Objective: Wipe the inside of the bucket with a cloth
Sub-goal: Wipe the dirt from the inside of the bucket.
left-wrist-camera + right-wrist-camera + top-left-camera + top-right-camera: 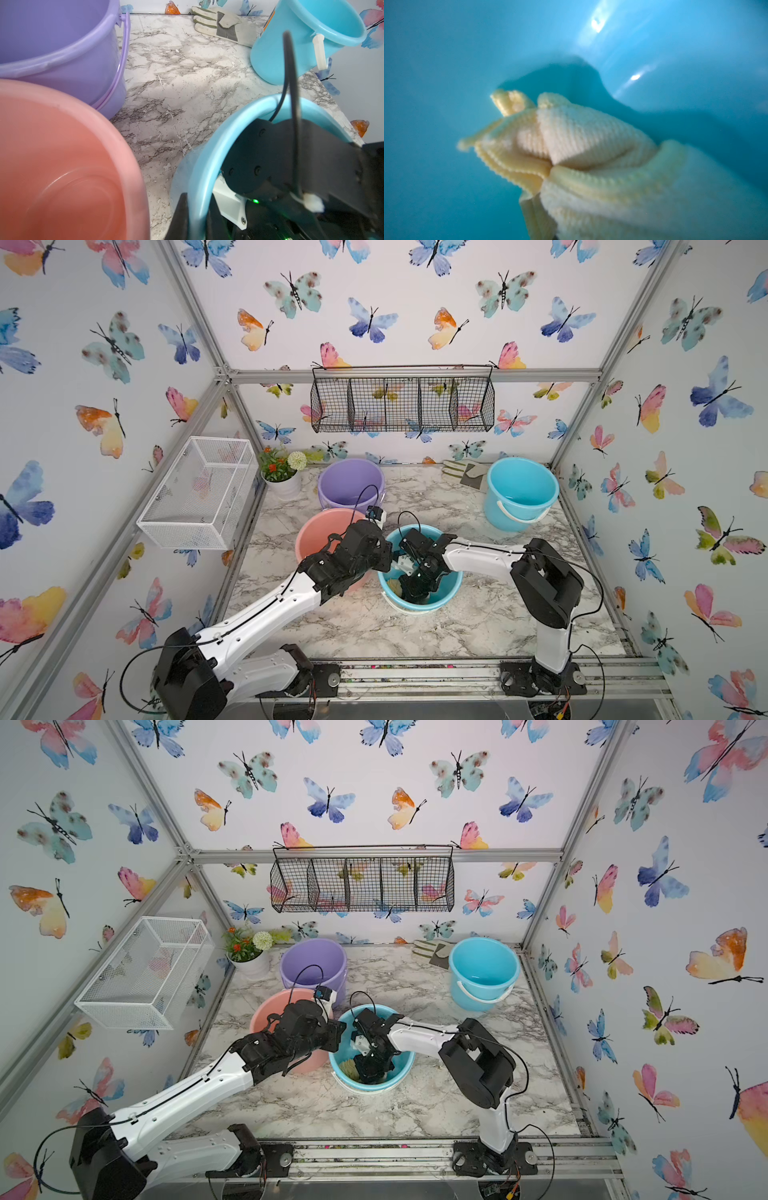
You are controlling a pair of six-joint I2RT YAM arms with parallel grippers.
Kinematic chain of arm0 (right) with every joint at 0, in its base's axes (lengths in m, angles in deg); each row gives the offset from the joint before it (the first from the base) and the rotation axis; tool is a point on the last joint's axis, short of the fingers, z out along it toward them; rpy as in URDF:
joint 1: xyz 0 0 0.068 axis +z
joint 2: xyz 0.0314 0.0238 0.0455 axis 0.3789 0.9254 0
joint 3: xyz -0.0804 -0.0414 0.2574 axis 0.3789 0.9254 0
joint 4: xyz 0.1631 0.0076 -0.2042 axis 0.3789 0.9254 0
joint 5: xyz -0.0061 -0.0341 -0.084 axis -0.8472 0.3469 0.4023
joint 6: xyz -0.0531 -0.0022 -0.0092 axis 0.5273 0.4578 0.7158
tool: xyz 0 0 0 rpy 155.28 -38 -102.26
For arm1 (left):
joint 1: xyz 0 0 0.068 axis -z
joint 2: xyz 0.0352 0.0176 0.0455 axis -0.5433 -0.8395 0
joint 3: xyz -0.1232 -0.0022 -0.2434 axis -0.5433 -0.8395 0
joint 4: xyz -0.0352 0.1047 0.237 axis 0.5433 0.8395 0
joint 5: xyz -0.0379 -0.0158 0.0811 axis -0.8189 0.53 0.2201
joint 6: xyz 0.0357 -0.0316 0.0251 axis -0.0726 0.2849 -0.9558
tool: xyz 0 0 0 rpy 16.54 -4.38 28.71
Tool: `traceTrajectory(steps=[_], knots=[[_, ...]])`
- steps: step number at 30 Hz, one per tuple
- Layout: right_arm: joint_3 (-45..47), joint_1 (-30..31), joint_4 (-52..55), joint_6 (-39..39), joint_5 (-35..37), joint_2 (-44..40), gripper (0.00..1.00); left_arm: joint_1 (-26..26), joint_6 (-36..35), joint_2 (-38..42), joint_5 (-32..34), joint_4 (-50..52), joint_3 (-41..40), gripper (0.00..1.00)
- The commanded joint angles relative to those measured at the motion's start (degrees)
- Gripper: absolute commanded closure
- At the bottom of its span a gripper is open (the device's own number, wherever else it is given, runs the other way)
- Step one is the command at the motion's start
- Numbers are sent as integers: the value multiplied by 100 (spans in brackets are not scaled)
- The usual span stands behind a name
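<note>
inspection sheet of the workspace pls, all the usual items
surface: marble-pattern table, no spill seen
job's things: yellow cloth bunched inside the near blue bucket
clutter: pink bucket, purple bucket, far blue bucket, glove, flower pot
grippers: left gripper shut on the near blue bucket's rim; right gripper shut on the yellow cloth inside
cables: black cable loops above both wrists, no snag seen
surroundings: black wire basket on back wall, white wire basket on left wall

Setting is a robot test cell of laboratory type, dressed as a domestic corner, shown by: silver aluminium-profile frame (415, 375), butterfly-printed white wall panels (415, 323), grey-veined marble-pattern tabletop (478, 614), metal base rail (415, 674) carrying white-and-black robot arms (266, 610), black wire wall basket (403, 404), white mesh wall basket (199, 493), white pot of orange and white flowers (282, 475).
</note>
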Motion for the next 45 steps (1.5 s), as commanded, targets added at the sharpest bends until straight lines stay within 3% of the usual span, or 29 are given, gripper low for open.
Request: traceTrajectory(steps=[1, 14, 24, 34, 45], knots=[[266, 128, 197, -36, 306, 47, 98, 76, -6, 43, -51, -579, 70, 100], [372, 128, 233, -493, -486, -1989, 98, 71, 29, 87, 23, -536, 67, 100], [541, 128, -733, -1185, -736, -2908, 98, 73, 55, 72, -28, -537, 106, 100], [832, 128, -1209, -1300, -817, -2494, 98, 73, 62, 112, -48, -514, 136, 100], [782, 128, -1575, -1125, -795, -832, 98, 73, 65, 210, -41, -467, 89, 100]])
